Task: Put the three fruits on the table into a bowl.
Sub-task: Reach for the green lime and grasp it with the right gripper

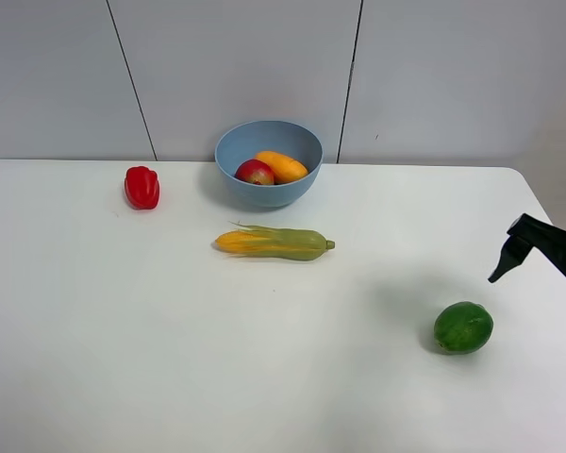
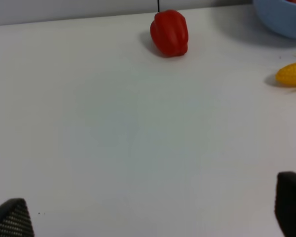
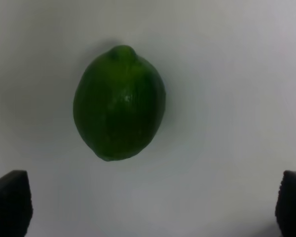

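two of the three fruits are in: the red-yellow pomegranate-looking fruit (image 1: 255, 173) and the orange mango (image 1: 283, 166) sit side by side, touching, inside the light-blue bowl (image 1: 267, 194). the bowl stands at the far edge of the white worktop (image 1: 123, 340), close to the wall.

the dark-green lime (image 1: 463, 327) is the odd one out. it lies on the bare worktop on the right side towards the front, well apart from the bowl and touching nothing else.

the right jaws are spread wide and have hold of nothing. in the high view that arm comes in from the right edge, and one black fingertip (image 1: 497, 276) is near the lime but clear of it. in the right wrist view the lime fills the middle, stem nub pointing away from the camera, and the two tips sit far out on either side with no contact.

the left jaws are also wide apart with nothing between the fingertips (image 2: 11, 220), just plain worktop under them. i can't spot that arm in the high view.

the other stuff out there: a red bell pepper (image 1: 142, 187) left of the bowl, and a yellow-green corn cob (image 1: 274, 243) lying crosswise just in front of the bowl, not touching it.
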`<state>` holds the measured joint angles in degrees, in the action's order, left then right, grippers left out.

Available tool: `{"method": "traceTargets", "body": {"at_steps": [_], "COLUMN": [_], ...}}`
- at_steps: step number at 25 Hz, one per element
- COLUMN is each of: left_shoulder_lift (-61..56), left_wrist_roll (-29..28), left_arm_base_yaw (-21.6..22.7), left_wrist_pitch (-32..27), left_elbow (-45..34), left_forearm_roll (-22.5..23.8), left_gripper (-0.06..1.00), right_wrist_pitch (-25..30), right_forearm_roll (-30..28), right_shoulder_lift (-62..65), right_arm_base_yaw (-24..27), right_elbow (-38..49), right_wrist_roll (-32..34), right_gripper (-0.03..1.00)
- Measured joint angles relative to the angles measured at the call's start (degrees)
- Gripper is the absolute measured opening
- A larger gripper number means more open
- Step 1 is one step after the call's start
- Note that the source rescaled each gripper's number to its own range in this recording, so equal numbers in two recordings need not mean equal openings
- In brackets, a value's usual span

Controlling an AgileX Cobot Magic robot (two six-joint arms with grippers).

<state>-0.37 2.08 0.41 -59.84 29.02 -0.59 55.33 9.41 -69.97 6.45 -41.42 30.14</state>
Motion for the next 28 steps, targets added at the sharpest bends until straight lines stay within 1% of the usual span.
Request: {"method": "traceTargets", "body": {"at_steps": [1,2,4,10,15,18,19,21,28], "left_shoulder_lift": [0.0,0.0,0.0,0.0,0.0,0.0,0.0,0.0,0.0], "left_wrist_roll": [0.0,0.0,0.0,0.0,0.0,0.0,0.0,0.0,0.0], "left_arm_base_yaw": [0.0,0.0,0.0,0.0,0.0,0.0,0.0,0.0,0.0], "left_wrist_pitch": [0.0,0.0,0.0,0.0,0.0,0.0,0.0,0.0,0.0], "left_elbow": [0.0,0.0,0.0,0.0,0.0,0.0,0.0,0.0,0.0], "left_forearm_roll": [0.0,0.0,0.0,0.0,0.0,0.0,0.0,0.0,0.0], "left_gripper": [0.99,0.99,0.99,0.99,0.99,0.99,0.99,0.99,0.99], "right_wrist_pitch": [-0.54,-2.49,-3.65,-5.18,-8.87,-11.93,-11.93,-14.22,-14.82], "right_forearm_roll": [0.0,0.0,0.0,-0.07,0.0,0.8,0.8,2.42,2.76], "right_shoulder_lift": [-0.62,-1.74,-2.99,-7.25,-12.17,-16.04,-16.04,-19.58,-25.41], "right_arm_base_yaw": [0.0,0.0,0.0,-0.32,-3.04,-5.66,-5.66,-7.41,-8.5], "right_elbow": [0.0,0.0,0.0,0.0,0.0,0.0,0.0,0.0,-0.04], "right_wrist_roll": [0.42,0.89,1.21,1.24,1.24,1.24,1.24,1.24,1.24], "right_gripper": [1.0,1.0,1.0,1.0,1.0,1.0,1.0,1.0,1.0]}}
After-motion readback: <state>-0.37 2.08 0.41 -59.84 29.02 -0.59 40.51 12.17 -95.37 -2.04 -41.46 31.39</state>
